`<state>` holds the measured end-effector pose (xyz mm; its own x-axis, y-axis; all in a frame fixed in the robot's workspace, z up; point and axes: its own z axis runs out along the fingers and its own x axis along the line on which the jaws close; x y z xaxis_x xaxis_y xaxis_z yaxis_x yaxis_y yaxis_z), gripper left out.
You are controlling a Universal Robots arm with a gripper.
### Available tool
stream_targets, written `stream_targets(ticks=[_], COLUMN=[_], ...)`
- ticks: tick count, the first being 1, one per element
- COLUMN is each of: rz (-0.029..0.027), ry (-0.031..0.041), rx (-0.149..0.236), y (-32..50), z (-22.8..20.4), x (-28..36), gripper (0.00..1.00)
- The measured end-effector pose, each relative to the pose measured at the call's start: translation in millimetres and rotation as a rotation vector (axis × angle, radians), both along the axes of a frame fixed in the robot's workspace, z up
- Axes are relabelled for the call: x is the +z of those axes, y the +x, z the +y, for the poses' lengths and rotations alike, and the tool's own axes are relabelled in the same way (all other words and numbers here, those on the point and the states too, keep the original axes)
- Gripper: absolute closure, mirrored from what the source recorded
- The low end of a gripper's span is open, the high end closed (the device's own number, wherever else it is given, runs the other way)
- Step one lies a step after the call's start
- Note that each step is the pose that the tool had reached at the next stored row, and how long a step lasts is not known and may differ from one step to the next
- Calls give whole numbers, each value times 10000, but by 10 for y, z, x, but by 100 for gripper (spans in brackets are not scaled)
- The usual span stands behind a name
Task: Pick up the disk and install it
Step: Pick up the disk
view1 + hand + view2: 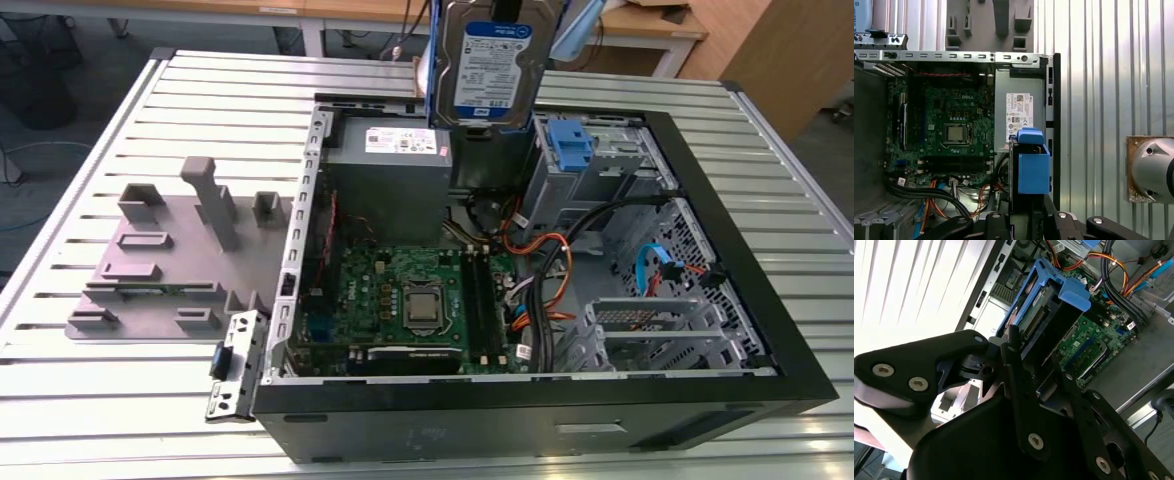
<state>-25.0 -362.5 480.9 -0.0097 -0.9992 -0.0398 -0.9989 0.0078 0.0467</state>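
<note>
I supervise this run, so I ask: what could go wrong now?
The flat silver metal disk with blue side rails, clamped in the black gripper, hangs above the open black computer case; a slip might drop it onto the green motherboard.
Loose orange and black cables below could snag it.

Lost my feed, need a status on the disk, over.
The hand shut on the disk. Disk aloft over the open case, not seated. Loose cables inside, below it.

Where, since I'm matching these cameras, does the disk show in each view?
Exterior view: the disk hangs label-out, raised, near the power supply.
Second wrist view: the disk, edge-on, blue-railed, before the motherboard.
First wrist view: the disk, blue end-on, beside the power supply.
Shared landmark: the green motherboard.
</note>
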Motion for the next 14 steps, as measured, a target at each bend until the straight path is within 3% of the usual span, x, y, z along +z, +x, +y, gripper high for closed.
stream_targets(ticks=[8,14], rz=[0,0], ry=[1,0], rx=[0,0], y=[0,0], z=[-24,-79], x=[-1,-5], gripper=[65,65])
